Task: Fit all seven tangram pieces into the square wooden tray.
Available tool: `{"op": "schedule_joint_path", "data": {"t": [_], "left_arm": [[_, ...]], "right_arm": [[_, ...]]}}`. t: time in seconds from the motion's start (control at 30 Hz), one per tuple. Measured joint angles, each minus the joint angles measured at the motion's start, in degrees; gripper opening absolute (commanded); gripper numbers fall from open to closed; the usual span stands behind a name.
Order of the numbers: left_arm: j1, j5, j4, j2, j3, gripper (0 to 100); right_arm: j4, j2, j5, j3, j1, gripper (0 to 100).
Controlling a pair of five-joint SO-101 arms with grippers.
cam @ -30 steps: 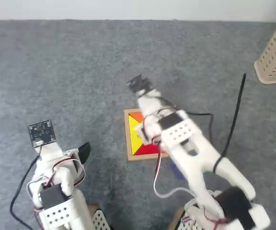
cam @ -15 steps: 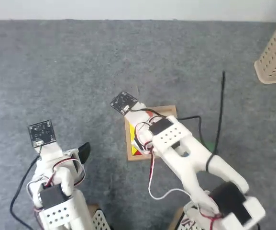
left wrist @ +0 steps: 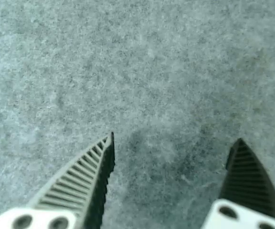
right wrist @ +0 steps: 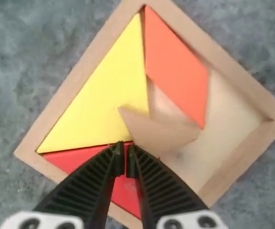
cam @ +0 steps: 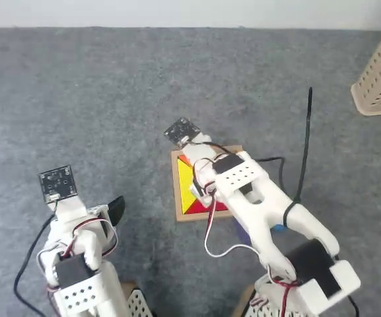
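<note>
High view first. My right arm [cam: 256, 198] hangs over the square wooden tray [cam: 179, 198] in the middle of the grey desk [cam: 111, 86] and covers most of it. Only a strip on one side shows, with the yellow piece [cam: 186, 183], a sliver of the orange piece [cam: 185, 160] and a corner of the red piece [cam: 200, 207]. My right jaws are buried under the arm from up here. Something blue [cam: 244, 232] pokes out beneath that arm, no clue what it is. My left arm [cam: 78, 251] sits at the near corner, well apart from the tray. A slatted basket [cam: 378, 72] is cut off at the far edge.

Left wrist view: my left jaws are spread wide with nothing between them, just desk underneath.

Right wrist view: my right jaws are clenched together with nothing visible between them. The tips are right over the seam where the yellow piece meets the red one. I can't tell if they actually touch. The red piece is mostly hidden behind the jaws. The orange piece lies against the yellow one's other edge. Next to them there's a tan wedge [right wrist: 158, 131]. Could be a loose piece or bare tray floor, hard to say.
</note>
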Motion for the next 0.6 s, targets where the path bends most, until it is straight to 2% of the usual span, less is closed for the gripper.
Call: {"op": "schedule_joint_path", "data": {"t": [0.6], "left_arm": [[0.0,0.0,0.0,0.0,0.0,35]], "right_arm": [[-2.64,0.0,-2.11,-0.09,0.44,0.6]]}}
